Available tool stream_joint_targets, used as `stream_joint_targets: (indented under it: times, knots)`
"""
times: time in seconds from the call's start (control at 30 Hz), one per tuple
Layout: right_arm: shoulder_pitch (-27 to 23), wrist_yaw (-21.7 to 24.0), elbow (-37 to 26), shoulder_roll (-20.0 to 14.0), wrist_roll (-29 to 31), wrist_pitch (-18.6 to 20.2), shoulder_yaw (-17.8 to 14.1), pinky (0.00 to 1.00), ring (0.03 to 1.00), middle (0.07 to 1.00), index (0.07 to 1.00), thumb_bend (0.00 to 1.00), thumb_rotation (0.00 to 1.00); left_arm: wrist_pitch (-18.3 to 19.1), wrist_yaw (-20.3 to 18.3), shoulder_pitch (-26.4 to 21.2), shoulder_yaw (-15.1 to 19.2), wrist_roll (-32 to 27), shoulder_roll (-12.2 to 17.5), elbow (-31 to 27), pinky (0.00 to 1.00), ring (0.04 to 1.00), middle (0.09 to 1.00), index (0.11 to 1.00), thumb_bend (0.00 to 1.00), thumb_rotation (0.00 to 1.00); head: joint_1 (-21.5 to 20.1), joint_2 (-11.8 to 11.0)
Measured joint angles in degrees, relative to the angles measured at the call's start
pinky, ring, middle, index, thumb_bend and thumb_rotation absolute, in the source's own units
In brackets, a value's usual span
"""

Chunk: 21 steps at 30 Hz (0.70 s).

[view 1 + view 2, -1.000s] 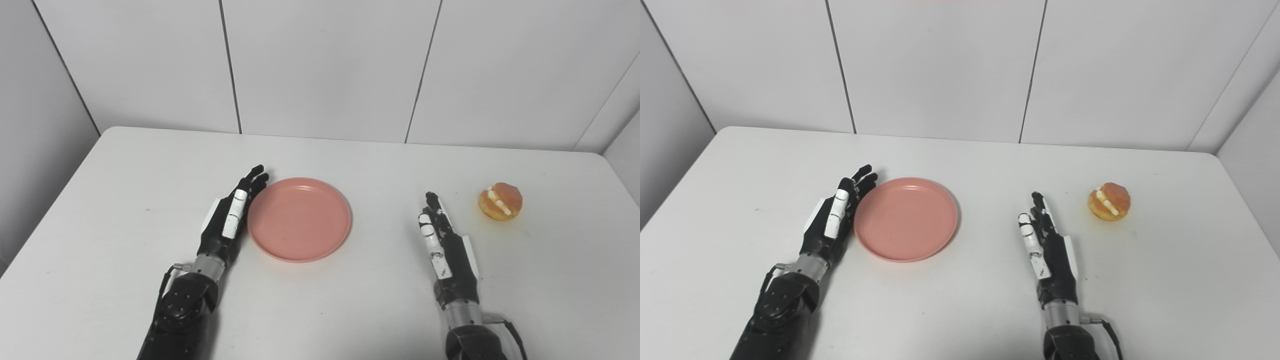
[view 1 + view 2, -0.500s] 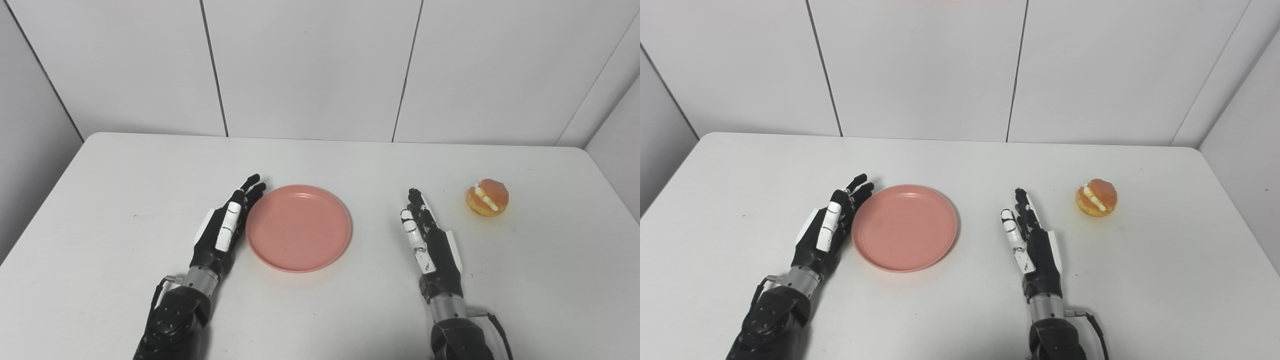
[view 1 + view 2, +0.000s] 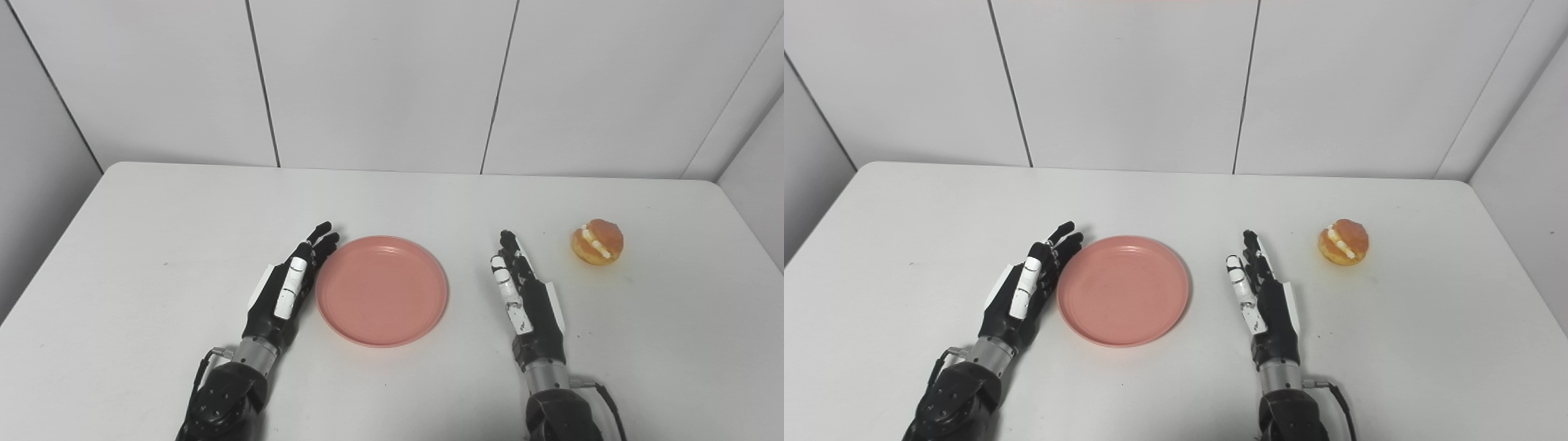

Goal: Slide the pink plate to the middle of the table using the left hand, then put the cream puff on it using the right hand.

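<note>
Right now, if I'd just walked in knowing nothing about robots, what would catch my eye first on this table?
Probably the pink plate near the middle of the white table, the only big patch of colour. Two black robot hands lie open on either side: the left hand right against its rim, the right hand apart from it. Off to the right sits a small cream puff, alone.

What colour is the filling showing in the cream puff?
White, a band across the golden-brown cream puff; it shows best in the left eye view.

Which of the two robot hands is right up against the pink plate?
The left robot hand: its fingers lie along the pink plate's left rim. The right robot hand stands clear of it, open.
</note>
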Motion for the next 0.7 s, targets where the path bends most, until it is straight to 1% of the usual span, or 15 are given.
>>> stream_joint_targets:
  times: [0.13, 0.17, 0.27, 0.47, 0.7]
  knots:
    - [0.0, 0.0, 0.0, 0.0, 0.1, 0.0, 0.0, 1.0, 0.974, 0.962, 0.924, 0.65, 0.77, 0.0, 0.0, 0.3, -0.4, 0.1, 0.0, -0.4, 0.96, 0.929, 0.908, 0.895, 0.68, 1.0, -0.1, 0.0]
    - [0.0, 0.0, 0.0, 0.0, 0.1, 0.0, 0.0, 1.0, 0.976, 0.966, 0.927, 0.65, 0.78, 0.1, 0.0, 0.4, -0.5, 0.1, 0.0, -0.6, 0.96, 0.926, 0.91, 0.896, 0.69, 1.0, -0.3, -0.1]
    - [0.0, 0.0, 0.0, 0.0, 0.0, 0.0, 0.1, 1.0, 0.982, 0.968, 0.933, 0.65, 0.8, 1.0, 0.0, 1.1, -1.0, 0.1, -0.2, -1.8, 0.95, 0.919, 0.917, 0.905, 0.68, 1.0, -0.8, 0.1]
    - [0.0, 0.0, 0.0, 0.0, 0.0, 0.0, 0.2, 1.0, 0.971, 0.957, 0.94, 0.63, 0.8, 1.1, 0.0, 1.3, -1.2, 0.1, -0.5, -2.1, 0.94, 0.919, 0.926, 0.91, 0.68, 1.0, -0.8, 0.1]
    - [0.0, 0.0, 0.0, 0.1, 0.0, 0.0, 0.3, 1.0, 0.973, 0.959, 0.941, 0.63, 0.8, 1.1, -0.3, 1.4, -1.3, 0.1, -0.5, -2.1, 0.93, 0.92, 0.931, 0.916, 0.68, 1.0, -0.5, 0.4]
